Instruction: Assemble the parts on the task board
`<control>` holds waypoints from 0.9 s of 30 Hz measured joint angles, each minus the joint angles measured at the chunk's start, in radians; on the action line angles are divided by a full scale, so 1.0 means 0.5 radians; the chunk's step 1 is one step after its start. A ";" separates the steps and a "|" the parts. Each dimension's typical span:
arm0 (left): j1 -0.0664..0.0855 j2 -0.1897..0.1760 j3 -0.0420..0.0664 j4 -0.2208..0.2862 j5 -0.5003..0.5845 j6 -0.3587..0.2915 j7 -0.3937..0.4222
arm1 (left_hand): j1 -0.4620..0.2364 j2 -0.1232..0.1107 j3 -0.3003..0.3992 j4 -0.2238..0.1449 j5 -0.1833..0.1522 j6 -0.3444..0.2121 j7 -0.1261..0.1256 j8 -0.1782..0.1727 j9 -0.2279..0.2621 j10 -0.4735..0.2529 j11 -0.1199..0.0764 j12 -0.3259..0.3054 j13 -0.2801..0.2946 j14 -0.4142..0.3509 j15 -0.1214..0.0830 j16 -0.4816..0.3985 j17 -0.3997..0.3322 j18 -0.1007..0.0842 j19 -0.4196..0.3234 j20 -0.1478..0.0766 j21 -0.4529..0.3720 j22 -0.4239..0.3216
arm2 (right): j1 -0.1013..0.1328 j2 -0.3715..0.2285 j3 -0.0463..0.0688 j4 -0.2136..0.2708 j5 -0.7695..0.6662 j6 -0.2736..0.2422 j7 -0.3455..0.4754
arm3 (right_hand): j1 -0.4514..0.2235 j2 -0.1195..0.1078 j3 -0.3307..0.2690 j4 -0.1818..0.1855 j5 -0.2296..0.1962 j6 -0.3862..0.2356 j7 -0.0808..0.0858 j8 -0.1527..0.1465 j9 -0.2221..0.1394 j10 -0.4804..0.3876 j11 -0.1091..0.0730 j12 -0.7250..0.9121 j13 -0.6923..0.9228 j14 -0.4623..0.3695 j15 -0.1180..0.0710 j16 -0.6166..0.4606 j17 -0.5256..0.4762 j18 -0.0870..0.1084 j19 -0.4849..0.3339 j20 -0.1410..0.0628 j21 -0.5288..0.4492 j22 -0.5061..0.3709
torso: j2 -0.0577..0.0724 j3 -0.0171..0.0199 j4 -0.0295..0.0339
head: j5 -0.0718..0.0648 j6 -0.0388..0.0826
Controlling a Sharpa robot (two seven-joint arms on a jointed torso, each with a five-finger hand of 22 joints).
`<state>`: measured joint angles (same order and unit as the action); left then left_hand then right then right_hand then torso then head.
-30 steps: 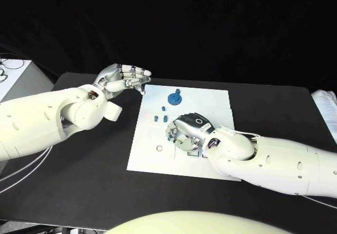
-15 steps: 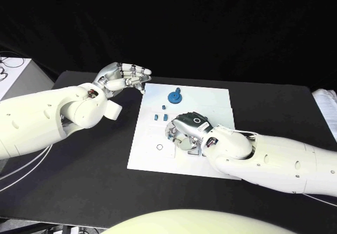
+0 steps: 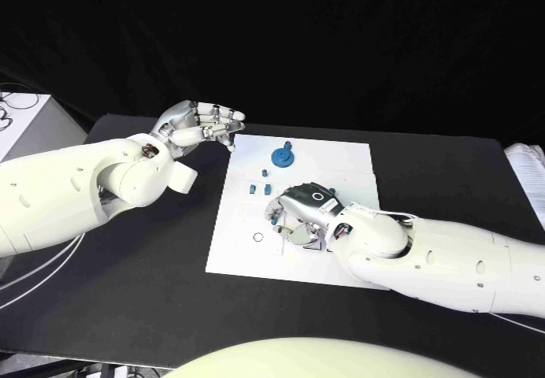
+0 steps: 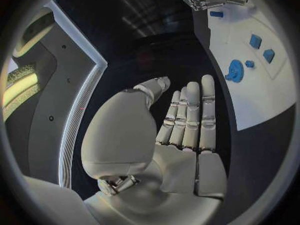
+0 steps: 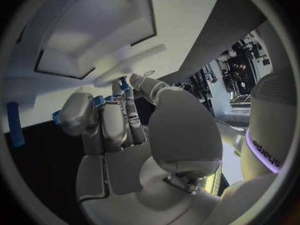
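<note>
Parts are what we care about here: small blue pieces on the board, the white plate in the middle of the table. A round blue gear lies near the board's far edge, with a tiny peg just beside it and two little blocks nearer the board's left edge.

Our right hand is down on the board's middle, fingers curled toward the surface. In the right wrist view a blue piece shows between the fingertips, so we think it is letting go of a part, though the grip itself is partly hidden. Our left hand hangs off the board's far left corner, above the table, fingers straight and together, holding nothing.

We judge these parts to be light, stiff plastic, smooth enough to slip or flick away under a careless squeeze. The gear is best taken by its rim or its raised hub; the blocks and peg by their opposite sides, with fingertips only. A small ring outline near the left edge may be a seat for one of them.
</note>
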<state>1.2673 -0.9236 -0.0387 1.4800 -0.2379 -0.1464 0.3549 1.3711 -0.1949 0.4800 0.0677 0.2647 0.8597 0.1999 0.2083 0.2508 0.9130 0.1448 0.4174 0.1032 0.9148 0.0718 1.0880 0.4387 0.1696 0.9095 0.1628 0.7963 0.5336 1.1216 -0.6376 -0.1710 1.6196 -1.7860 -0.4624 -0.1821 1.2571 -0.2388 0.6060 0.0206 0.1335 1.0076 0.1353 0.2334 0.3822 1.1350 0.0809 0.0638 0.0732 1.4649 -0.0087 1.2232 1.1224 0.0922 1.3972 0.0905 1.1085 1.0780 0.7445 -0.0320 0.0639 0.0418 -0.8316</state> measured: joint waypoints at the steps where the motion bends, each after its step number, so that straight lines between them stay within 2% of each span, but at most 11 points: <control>1: 0.000 0.000 0.000 0.000 0.001 0.001 0.000 | 0.000 0.000 0.000 0.000 0.000 0.000 0.000 0.000 0.000 0.000 0.000 0.000 0.000 0.000 0.000 0.000 0.000 0.000 0.000 0.000 0.000 0.000 | -0.001 -0.002 0.000 0.000 0.003 -0.003 0.005 | 0.006 -0.006 -0.017 0.004 0.000 -0.003 0.003 -0.005 -0.004 -0.034 0.002 0.001 -0.006 -0.001 0.001 -0.028 -0.038 0.017 -0.020 0.007 -0.043 -0.040 | 0.000 0.0004 0.000 | 0.000 0.000; 3: 0.000 0.000 0.000 0.000 0.002 0.003 -0.001 | 0.000 0.000 0.000 0.000 0.000 0.000 0.000 0.000 0.000 0.000 0.000 0.000 0.000 0.000 0.000 0.000 0.000 0.000 0.000 0.000 0.000 0.000 | -0.003 -0.007 -0.003 0.000 0.009 -0.006 0.010 | 0.019 -0.018 -0.052 0.008 0.000 -0.021 0.000 -0.022 -0.011 -0.081 0.015 0.014 -0.011 -0.019 0.019 -0.073 -0.102 0.032 -0.057 0.013 -0.117 -0.109 | 0.000 0.0004 -0.001 | -0.001 0.002; 5: 0.000 0.000 0.000 -0.001 0.003 0.004 -0.002 | 0.000 0.000 0.000 0.000 0.000 0.000 0.000 0.000 0.000 0.000 0.000 0.000 0.000 0.000 0.000 0.000 0.000 0.000 0.000 0.000 0.000 0.000 | -0.004 -0.015 -0.004 0.000 0.016 -0.014 0.015 | 0.030 -0.028 -0.101 0.015 0.000 -0.037 0.013 -0.037 -0.019 -0.136 0.025 0.032 -0.011 -0.054 0.031 -0.115 -0.164 0.049 -0.099 0.020 -0.203 -0.185 | 0.000 0.0008 -0.001 | -0.003 0.005; 6: 0.000 0.000 0.000 -0.001 0.003 0.005 -0.002 | 0.000 0.000 0.000 0.000 0.000 0.000 0.000 0.000 0.000 0.000 0.000 0.000 0.000 0.000 0.000 0.000 0.000 0.000 0.000 0.000 0.000 0.000 | -0.004 -0.018 -0.004 0.001 0.018 -0.021 0.016 | 0.035 -0.023 -0.115 0.017 0.000 -0.044 0.008 -0.042 -0.022 -0.151 0.027 0.036 -0.011 -0.061 0.032 -0.123 -0.178 0.063 -0.106 0.027 -0.223 -0.202 | 0.000 0.0010 -0.001 | -0.005 0.007; 13: 0.000 0.001 0.000 -0.005 0.007 0.010 -0.004 | 0.000 0.000 0.000 0.000 0.000 0.000 0.000 0.000 -0.002 0.000 0.000 0.000 0.000 0.000 0.000 0.000 0.000 0.000 0.000 0.000 0.000 0.000 | -0.004 -0.051 -0.004 0.028 0.045 -0.083 0.018 | 0.161 0.020 -0.347 0.077 0.000 -0.082 0.003 -0.108 -0.059 -0.315 0.057 0.130 -0.005 -0.144 0.063 -0.164 -0.305 0.065 -0.173 0.052 -0.396 -0.346 | 0.000 0.0015 0.000 | -0.014 0.012; 14: 0.000 0.002 0.000 -0.006 0.008 0.010 -0.005 | 0.000 0.000 0.000 0.000 0.000 0.000 0.000 0.000 -0.002 0.000 0.000 0.000 0.000 0.000 0.000 0.000 0.000 0.000 0.000 0.000 0.000 0.000 | -0.004 -0.062 -0.004 0.036 0.050 -0.097 0.018 | 0.185 0.026 -0.379 0.090 0.000 -0.082 0.003 -0.119 -0.065 -0.338 0.060 0.151 -0.005 -0.159 0.058 -0.164 -0.323 0.094 -0.181 0.059 -0.419 -0.363 | 0.000 0.0017 0.001 | -0.017 0.013; 17: 0.000 0.002 0.000 -0.009 0.010 0.011 -0.006 | 0.000 0.000 0.000 0.000 0.000 0.000 0.000 0.000 -0.002 0.000 0.000 0.000 0.000 0.000 0.000 0.000 0.000 0.000 0.000 0.000 0.000 0.000 | -0.002 -0.094 -0.003 0.061 0.068 -0.138 0.021 | 0.230 0.041 -0.426 0.125 0.018 -0.082 0.003 -0.136 -0.077 -0.355 0.057 0.202 0.001 -0.161 0.060 -0.162 -0.335 0.095 -0.180 0.059 -0.424 -0.367 | -0.001 0.0017 0.000 | -0.022 0.018; 20: 0.000 0.003 0.000 -0.011 0.012 0.013 -0.007 | 0.000 0.000 0.000 0.000 0.000 0.000 0.000 0.000 -0.002 0.000 0.000 0.000 0.000 0.000 0.000 0.000 0.000 0.000 0.000 0.000 0.000 0.000 | 0.009 -0.149 0.004 0.098 0.106 -0.187 0.034 | 0.253 0.042 -0.429 0.138 0.035 -0.081 0.003 -0.139 -0.085 -0.355 0.057 0.248 0.006 -0.160 0.059 -0.128 -0.322 0.095 -0.172 0.050 -0.398 -0.331 | -0.002 0.0015 0.000 | -0.032 0.025; 23: 0.000 0.004 0.000 -0.013 0.014 0.015 -0.008 | 0.000 0.000 0.000 0.000 0.000 0.000 0.000 0.000 -0.002 0.000 0.000 0.000 0.000 0.000 0.000 0.000 0.000 0.000 0.000 0.000 0.000 0.000 | 0.033 -0.202 0.013 0.132 0.160 -0.218 0.051 | 0.258 0.037 -0.395 0.161 0.044 -0.070 0.014 -0.150 -0.093 -0.315 0.038 0.308 0.009 -0.125 0.040 -0.082 -0.286 0.095 -0.121 0.037 -0.328 -0.262 | -0.003 0.0013 -0.002 | -0.042 0.035; 26: 0.000 0.005 0.000 -0.014 0.016 0.017 -0.009 | 0.000 0.000 0.000 0.000 0.000 0.000 0.000 0.000 -0.002 0.000 0.000 0.000 0.000 0.000 0.000 0.000 0.000 0.000 0.000 0.000 0.000 0.000 | 0.087 -0.286 0.028 0.171 0.268 -0.230 0.082 | 0.268 0.027 -0.332 0.171 0.056 -0.067 0.017 -0.162 -0.101 -0.255 0.027 0.359 0.008 -0.056 0.030 0.004 -0.192 0.092 -0.048 0.025 -0.198 -0.135 | -0.003 0.0004 -0.004 | -0.056 0.048; 27: 0.000 0.005 0.000 -0.014 0.017 0.018 -0.010 | 0.000 0.000 0.000 0.000 0.000 0.000 0.000 0.000 -0.002 0.000 0.000 0.000 0.000 0.000 0.000 0.000 0.000 0.000 0.000 0.000 0.000 0.000 | 0.114 -0.322 0.032 0.178 0.321 -0.225 0.096 | 0.268 0.027 -0.303 0.176 0.056 -0.066 0.017 -0.162 -0.102 -0.228 0.024 0.373 0.005 -0.028 0.026 0.042 -0.147 0.064 -0.017 0.019 -0.138 -0.079 | -0.003 0.0004 -0.004 | -0.061 0.053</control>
<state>1.2673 -0.9212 -0.0388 1.4731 -0.2296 -0.1375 0.3501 1.3711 -0.1949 0.4800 0.0676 0.2647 0.8597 0.1998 0.2083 0.2498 0.9130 0.1447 0.4174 0.1034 0.9148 0.0717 1.0880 0.4389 0.1697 0.9095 0.1627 0.7966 0.5336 1.1785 -0.7985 -0.1552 1.7088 -1.6255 -0.5750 -0.1343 1.3914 -0.2253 0.4544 0.1085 0.1613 0.9744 0.1440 0.1524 0.3314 1.0210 0.0929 0.2504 0.0758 1.4511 0.0041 1.2441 1.0490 0.1242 1.3887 0.1002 1.0393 1.0385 0.7429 -0.0318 0.0621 0.0111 -0.8052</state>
